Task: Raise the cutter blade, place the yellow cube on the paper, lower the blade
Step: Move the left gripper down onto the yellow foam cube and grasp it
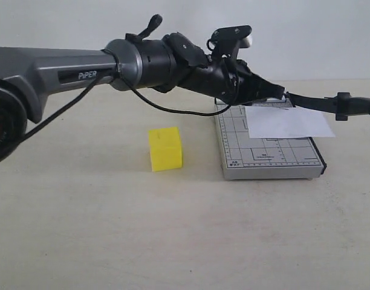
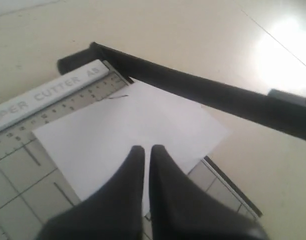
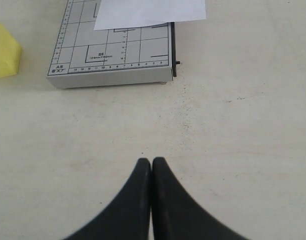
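Closed hand (image 2: 143,150) over paper (image 2: 128,125), blade (image 2: 193,87) seemingly aloft

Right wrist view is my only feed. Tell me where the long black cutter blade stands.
Observer: The long black cutter blade is lifted off the grey gridded trimmer base. In the exterior view its handle juts out past the base's right side.
Operator: Now report the left gripper.
Observer: The left gripper is shut, holding nothing, above the white paper sheet.
Operator: Check that paper for anything on it.
Observer: Nothing lies on it. The bright yellow cube stands on the table, left of the base and apart from it.
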`<act>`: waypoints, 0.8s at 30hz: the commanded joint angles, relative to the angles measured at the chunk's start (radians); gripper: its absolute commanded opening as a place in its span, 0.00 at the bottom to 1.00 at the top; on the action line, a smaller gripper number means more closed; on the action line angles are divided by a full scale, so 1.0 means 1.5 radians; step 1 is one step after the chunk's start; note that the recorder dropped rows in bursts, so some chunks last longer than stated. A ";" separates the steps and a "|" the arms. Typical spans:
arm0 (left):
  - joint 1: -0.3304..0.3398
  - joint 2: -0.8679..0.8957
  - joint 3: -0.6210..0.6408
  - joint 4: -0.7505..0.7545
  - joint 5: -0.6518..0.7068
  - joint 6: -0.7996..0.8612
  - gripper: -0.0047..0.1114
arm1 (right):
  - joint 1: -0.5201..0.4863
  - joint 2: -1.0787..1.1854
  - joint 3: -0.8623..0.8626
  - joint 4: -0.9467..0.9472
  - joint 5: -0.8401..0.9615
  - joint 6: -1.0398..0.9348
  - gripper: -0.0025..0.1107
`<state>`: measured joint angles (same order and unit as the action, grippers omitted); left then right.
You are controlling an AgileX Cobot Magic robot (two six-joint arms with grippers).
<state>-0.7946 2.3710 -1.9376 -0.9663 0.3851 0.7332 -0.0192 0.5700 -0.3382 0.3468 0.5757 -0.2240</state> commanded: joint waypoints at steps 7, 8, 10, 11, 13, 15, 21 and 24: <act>-0.064 -0.277 0.462 -0.100 -0.657 -0.049 0.08 | -0.004 0.000 0.001 0.002 -0.007 -0.014 0.02; -0.071 -0.299 0.505 -0.113 -0.682 -0.049 0.08 | -0.004 0.000 0.001 0.002 -0.007 -0.014 0.02; -0.073 -0.329 0.564 -0.115 -0.678 -0.049 0.08 | -0.004 0.000 0.001 0.002 -0.007 -0.014 0.02; -0.073 -0.340 0.588 -0.115 -0.667 -0.049 0.08 | -0.004 0.000 0.001 0.003 -0.007 -0.014 0.02; -0.073 -0.350 0.625 -0.115 -0.653 -0.049 0.08 | -0.004 0.000 0.001 0.003 -0.007 -0.014 0.02; -0.073 -0.350 0.643 -0.115 -0.643 -0.049 0.09 | -0.004 0.000 0.001 0.003 -0.007 -0.014 0.02; -0.073 -0.331 0.650 -0.115 -0.585 -0.049 0.43 | -0.004 0.000 0.001 0.003 -0.007 -0.014 0.02; -0.073 -0.325 0.650 -0.115 -0.574 -0.072 0.76 | -0.004 0.000 0.001 0.003 -0.007 -0.014 0.02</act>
<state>-0.8963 1.8775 -0.9680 -1.1369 -0.4937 0.6640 -0.0192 0.5700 -0.3382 0.3485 0.5694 -0.2352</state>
